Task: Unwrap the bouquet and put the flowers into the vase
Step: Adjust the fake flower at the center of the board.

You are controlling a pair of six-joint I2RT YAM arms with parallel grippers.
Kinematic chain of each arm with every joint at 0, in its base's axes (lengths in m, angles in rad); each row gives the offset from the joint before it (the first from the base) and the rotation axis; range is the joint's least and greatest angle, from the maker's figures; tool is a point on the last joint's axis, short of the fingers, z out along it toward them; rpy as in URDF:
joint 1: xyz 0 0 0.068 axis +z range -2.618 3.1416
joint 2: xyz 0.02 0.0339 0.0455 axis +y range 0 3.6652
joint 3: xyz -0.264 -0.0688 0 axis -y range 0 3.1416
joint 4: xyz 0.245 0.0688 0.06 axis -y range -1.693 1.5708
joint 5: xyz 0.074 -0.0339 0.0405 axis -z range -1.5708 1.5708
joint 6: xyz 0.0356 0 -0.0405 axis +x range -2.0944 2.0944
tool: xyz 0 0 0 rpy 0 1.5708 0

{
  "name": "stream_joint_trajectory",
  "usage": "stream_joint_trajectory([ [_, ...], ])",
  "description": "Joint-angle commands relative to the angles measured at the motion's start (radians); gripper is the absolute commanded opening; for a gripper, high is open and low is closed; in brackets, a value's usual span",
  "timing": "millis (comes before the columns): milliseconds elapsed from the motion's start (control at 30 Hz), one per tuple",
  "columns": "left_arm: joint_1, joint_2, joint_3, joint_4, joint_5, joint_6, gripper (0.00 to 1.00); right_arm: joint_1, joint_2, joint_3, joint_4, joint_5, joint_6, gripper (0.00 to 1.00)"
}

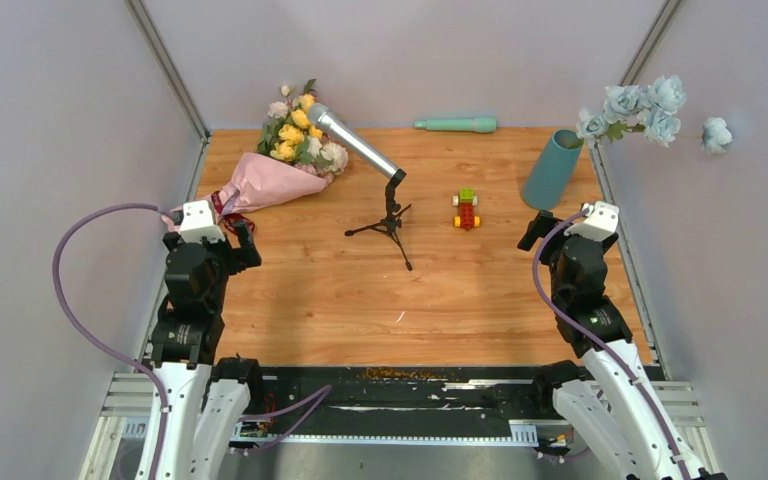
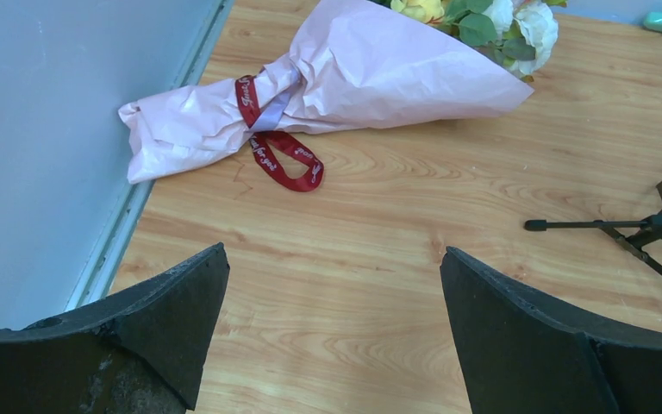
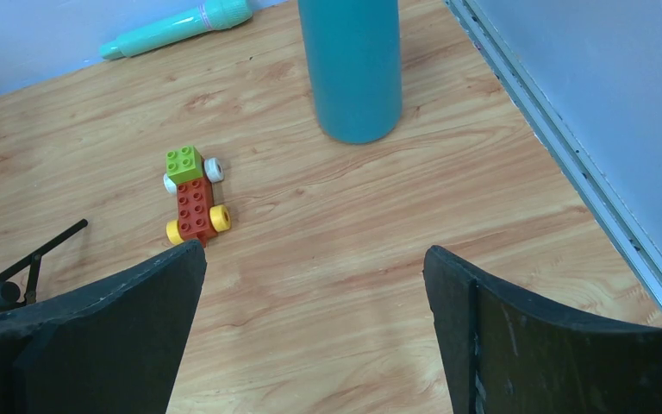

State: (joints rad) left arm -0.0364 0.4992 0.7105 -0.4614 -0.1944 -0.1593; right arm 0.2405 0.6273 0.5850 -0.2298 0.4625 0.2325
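One bouquet [image 1: 278, 170], one vase [image 1: 551, 171], one microphone [image 1: 356, 141], one toy car [image 1: 466, 210], one rod [image 1: 456, 125].

In my left wrist view, the bouquet [image 2: 371, 82] loses most of its blooms past the top edge. Its stems are buried inside the paper, and I can't read the ribbon's [image 2: 286, 159] lettering. My right wrist view crops the vase's [image 3: 353, 69] top, and the microphone stand [image 3: 17, 267] runs off the left edge.

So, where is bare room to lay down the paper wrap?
The widest bare patch lies between the left gripper, the right gripper and the microphone stand. A smaller one lies between the toy car and the vase. Around the bouquet it is crowded.
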Motion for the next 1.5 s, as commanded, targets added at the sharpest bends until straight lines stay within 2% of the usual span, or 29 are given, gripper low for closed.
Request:
stream_joint_trajectory([
  [0, 0.009, 0.022, 0.046, 0.011, -0.016, -0.027, 1.00, -0.003, -0.006, 0.036, 0.019, 0.015, -0.010, 1.00],
  [433, 0.009, 0.102, 0.031, -0.007, -0.002, 0.018, 1.00, -0.003, -0.009, 0.033, 0.019, 0.012, -0.011, 1.00],
  [567, 0.020, 0.238, 0.082, -0.046, 0.000, 0.041, 1.00, -0.003, -0.019, 0.033, 0.015, 0.012, -0.012, 1.00],
  [733, 0.113, 0.410, 0.118, 0.021, 0.193, 0.035, 1.00, -0.003, -0.041, 0.031, 0.009, -0.046, -0.006, 1.00],
  [800, 0.140, 0.493, 0.154, 0.028, 0.221, 0.046, 1.00, -0.004, -0.053, 0.025, 0.009, -0.066, -0.002, 1.00],
  [967, 0.193, 0.761, 0.316, -0.008, 0.133, 0.120, 1.00, -0.004, -0.075, 0.019, 0.006, -0.098, 0.008, 1.00],
  [1100, 0.224, 0.914, 0.391, 0.060, 0.016, 0.186, 1.00, -0.004, -0.091, 0.015, 0.006, -0.104, 0.015, 1.00],
  [1233, 0.227, 1.042, 0.501, 0.067, -0.038, 0.245, 1.00, -0.004, -0.102, 0.013, 0.006, -0.105, 0.020, 1.00],
  [1467, 0.247, 1.162, 0.506, 0.194, 0.026, 0.296, 1.00, -0.003, -0.083, 0.013, 0.006, -0.109, 0.015, 1.00],
])
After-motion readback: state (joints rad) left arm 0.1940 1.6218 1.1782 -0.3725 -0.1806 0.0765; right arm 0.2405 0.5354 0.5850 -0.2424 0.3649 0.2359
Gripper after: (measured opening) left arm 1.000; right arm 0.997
